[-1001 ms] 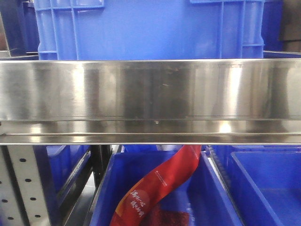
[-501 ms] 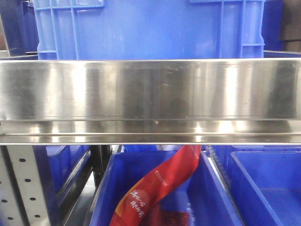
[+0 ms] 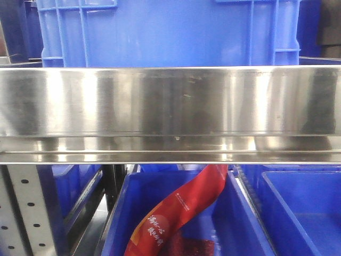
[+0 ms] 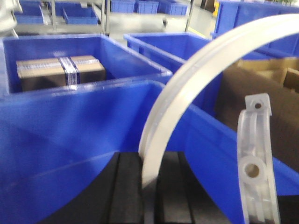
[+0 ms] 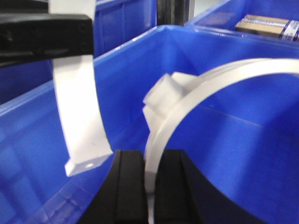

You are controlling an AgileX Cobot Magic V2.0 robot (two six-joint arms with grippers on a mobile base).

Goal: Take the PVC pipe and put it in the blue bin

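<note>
Blue bins (image 4: pixel 84 126) all around, a taped cardboard box (image 4: pixel 58 70) in the far one; left tool (image 4: pixel 148 161) and right tool (image 5: pixel 149 158) each clamp a curved white pipe strip (image 4: pixel 205 60).

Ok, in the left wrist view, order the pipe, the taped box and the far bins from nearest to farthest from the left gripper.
1. The pipe, held in the left gripper.
2. The taped box, back left in a bin.
3. The far bins, along the top.
</note>
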